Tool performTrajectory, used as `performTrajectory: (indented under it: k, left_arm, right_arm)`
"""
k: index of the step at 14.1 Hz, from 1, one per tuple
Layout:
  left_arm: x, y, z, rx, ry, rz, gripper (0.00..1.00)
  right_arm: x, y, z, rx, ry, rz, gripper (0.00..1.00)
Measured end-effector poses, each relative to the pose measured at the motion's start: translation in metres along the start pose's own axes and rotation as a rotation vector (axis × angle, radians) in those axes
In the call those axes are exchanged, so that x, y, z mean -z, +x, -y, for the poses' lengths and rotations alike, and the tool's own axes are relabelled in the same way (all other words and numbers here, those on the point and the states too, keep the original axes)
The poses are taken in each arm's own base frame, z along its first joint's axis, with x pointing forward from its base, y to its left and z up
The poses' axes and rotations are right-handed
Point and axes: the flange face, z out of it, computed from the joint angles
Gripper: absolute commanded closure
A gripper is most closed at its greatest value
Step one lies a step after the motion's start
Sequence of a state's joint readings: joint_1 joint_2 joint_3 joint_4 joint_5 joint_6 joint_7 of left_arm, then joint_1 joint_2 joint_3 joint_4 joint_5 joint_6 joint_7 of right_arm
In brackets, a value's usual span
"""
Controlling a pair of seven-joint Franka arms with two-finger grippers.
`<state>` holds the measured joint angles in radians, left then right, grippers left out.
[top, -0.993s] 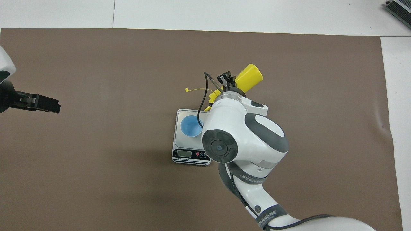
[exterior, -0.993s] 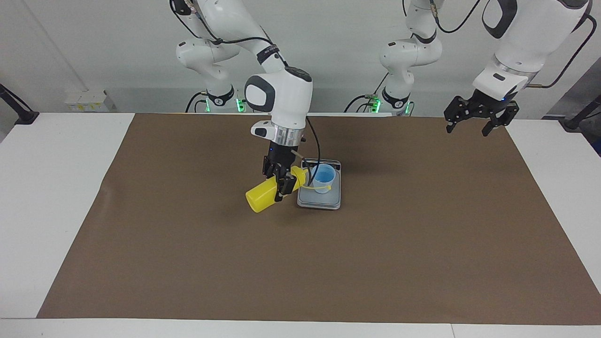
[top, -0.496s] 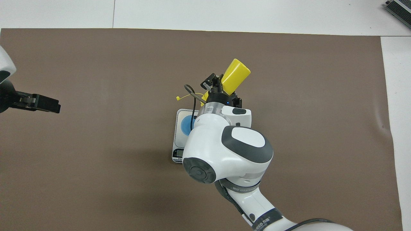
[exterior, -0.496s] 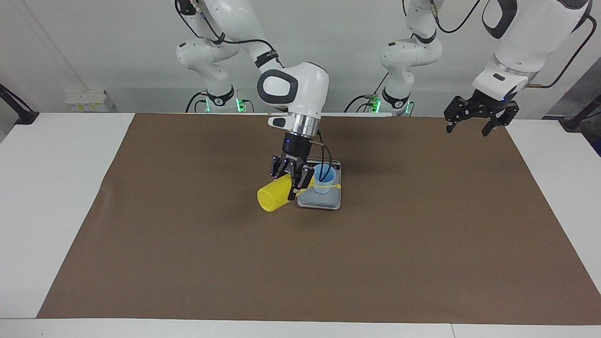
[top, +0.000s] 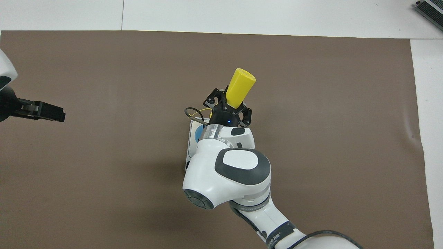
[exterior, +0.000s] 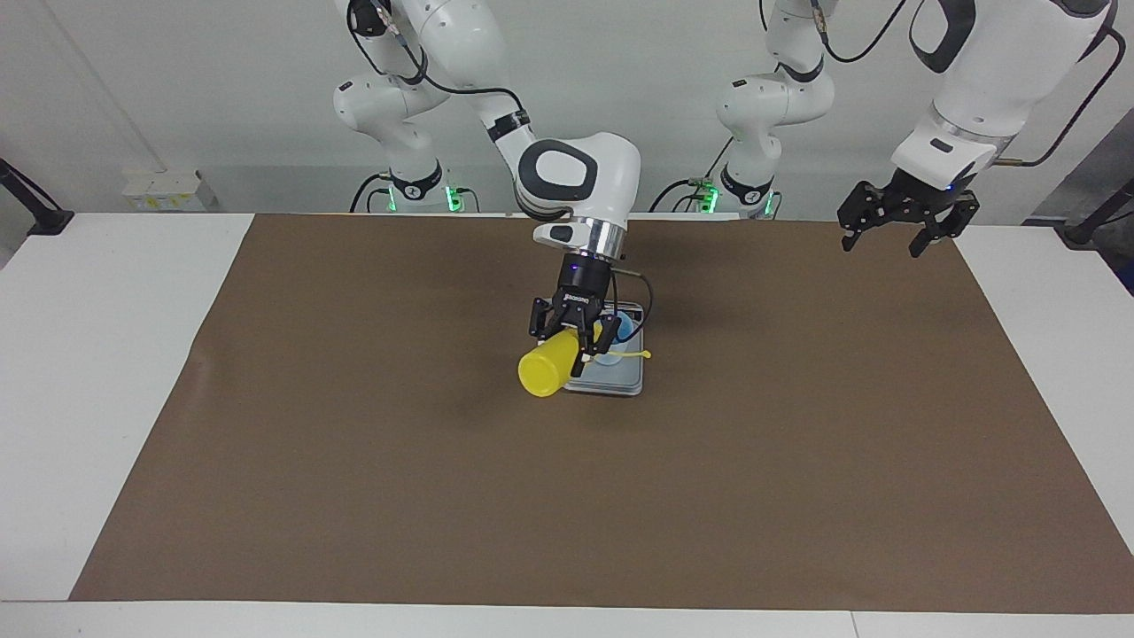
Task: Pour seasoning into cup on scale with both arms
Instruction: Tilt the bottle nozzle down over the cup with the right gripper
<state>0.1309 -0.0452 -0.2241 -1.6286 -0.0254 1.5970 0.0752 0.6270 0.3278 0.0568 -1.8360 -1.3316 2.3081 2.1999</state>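
Note:
My right gripper (exterior: 568, 347) is shut on the yellow seasoning bottle (exterior: 542, 372), held tilted over the grey scale (exterior: 613, 384). The bottle's nozzle end points down toward the light-blue cup (exterior: 624, 330) on the scale, and its base points away from the robots. The tethered cap strap (exterior: 634, 353) hangs across the cup. In the overhead view the bottle (top: 240, 86) sticks out past the right gripper (top: 227, 105); the arm covers most of the cup (top: 198, 133) and scale (top: 190, 145). My left gripper (exterior: 887, 243) is open and waits above the mat at the left arm's end; it also shows in the overhead view (top: 52, 113).
A brown mat (exterior: 354, 461) covers most of the white table (exterior: 89, 354). The scale sits near the mat's middle. A grey device corner (top: 431, 10) shows at the table's far edge, toward the right arm's end.
My right gripper has swung the bottle round and moved it toward the left arm's end, over the scale; its base now points away from the robots. The left arm has not moved.

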Motion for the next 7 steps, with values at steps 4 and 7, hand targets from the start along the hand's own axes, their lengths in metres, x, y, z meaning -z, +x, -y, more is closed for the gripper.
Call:
performTrajectory:
  k: [4,7]
  left_arm:
    - [-0.0005,0.0,-0.0005,-0.001,0.0,0.001,0.0]
    - [-0.0009,0.0001,-0.0009,-0.002,0.0,0.002,0.0]
  right_arm:
    - [0.0028,-0.0089,0.0026,0.006,-0.005,-0.009,1.0]
    - [0.0048,-0.0037,0.0058,-0.007,0.0,-0.015,1.0]
